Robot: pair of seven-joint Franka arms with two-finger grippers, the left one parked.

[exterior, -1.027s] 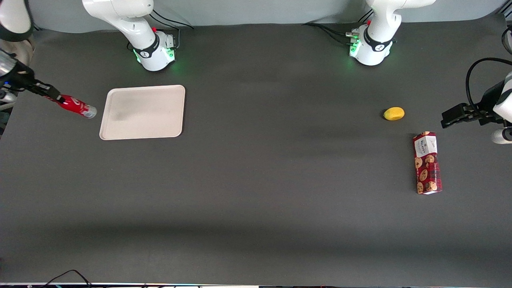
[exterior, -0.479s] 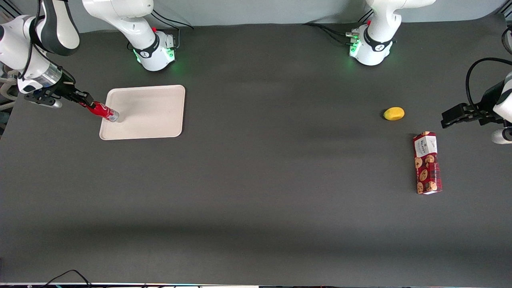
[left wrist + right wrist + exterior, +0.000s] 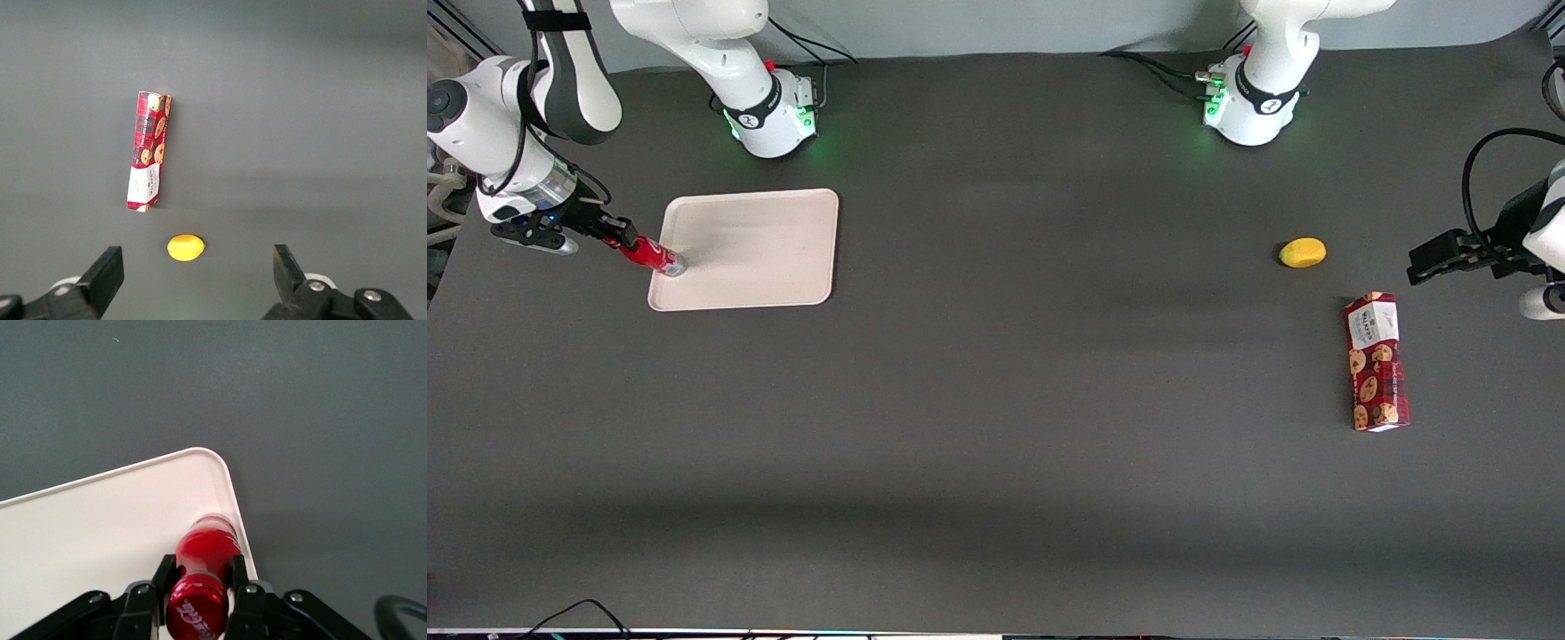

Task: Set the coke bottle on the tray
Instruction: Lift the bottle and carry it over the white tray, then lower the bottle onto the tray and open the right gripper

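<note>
Gripping coke bottle [image 3: 655, 256], gripper [image 3: 621, 242] overhangs tray [image 3: 765, 258] corner.

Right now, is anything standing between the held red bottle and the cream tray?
Nothing visible does. The gripper is shut on the small red coke bottle, whose base is already over a corner of the flat cream-white tray, just inside the rim.

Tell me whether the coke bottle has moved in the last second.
Yes. The coke bottle, held in the gripper, went from over bare table at the working arm's end to above the tray, at its corner.
</note>
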